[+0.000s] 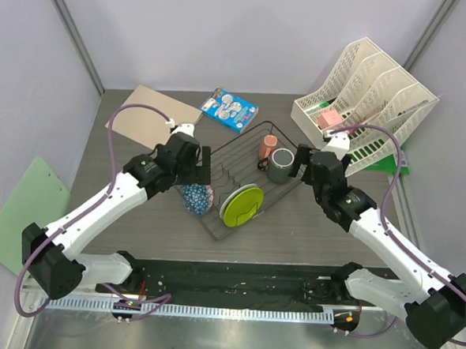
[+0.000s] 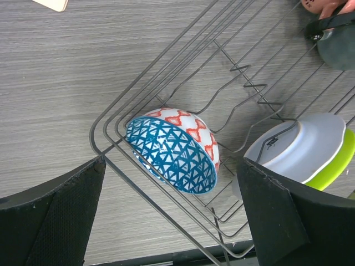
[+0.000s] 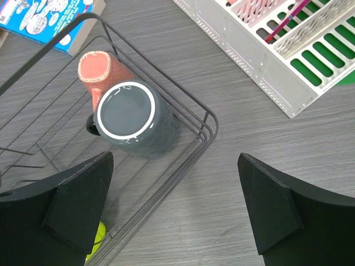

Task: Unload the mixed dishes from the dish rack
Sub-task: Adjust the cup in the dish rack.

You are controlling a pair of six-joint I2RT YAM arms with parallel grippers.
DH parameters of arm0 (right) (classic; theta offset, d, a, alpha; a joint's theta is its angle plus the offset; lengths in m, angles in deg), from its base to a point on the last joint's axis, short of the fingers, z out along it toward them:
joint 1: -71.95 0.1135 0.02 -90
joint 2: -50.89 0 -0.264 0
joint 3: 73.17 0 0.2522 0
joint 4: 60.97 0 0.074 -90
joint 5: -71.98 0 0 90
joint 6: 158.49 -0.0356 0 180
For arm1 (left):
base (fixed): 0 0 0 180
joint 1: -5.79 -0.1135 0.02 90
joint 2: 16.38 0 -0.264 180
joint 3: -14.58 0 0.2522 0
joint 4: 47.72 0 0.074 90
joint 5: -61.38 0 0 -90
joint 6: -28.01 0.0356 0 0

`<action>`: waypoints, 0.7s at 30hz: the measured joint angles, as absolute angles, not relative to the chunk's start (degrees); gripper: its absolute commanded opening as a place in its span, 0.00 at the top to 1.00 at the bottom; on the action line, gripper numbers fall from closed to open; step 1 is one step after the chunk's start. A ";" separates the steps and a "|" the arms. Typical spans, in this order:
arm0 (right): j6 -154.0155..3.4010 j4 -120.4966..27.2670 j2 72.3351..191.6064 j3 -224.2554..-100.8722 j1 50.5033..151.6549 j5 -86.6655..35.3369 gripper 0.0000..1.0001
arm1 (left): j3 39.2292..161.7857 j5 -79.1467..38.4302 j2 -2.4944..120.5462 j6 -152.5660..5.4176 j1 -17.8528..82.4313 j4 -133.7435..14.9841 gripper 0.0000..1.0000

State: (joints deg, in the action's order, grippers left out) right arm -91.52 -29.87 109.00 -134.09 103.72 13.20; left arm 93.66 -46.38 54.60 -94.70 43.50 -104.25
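Inside the dish rack [image 1: 232, 165], in the corner by your left arm, the blue bowl [image 2: 177, 149] lay tipped on its side, centred under the spread, empty left tool [image 2: 173, 160]. It looked glazed, so judged stiff, slick and chippable; pinch across the rim wall. The right tool [image 3: 175, 158], jaws likewise apart and holding nothing, hung above the opposite corner. The grey mug [image 3: 133, 119] sat off toward one finger, so you'd need to recentre.
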 measured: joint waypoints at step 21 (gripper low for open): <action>-93.01 -34.89 107.03 -132.58 103.72 11.84 0.01 | 93.02 -44.50 52.63 -93.35 43.50 -102.67 0.00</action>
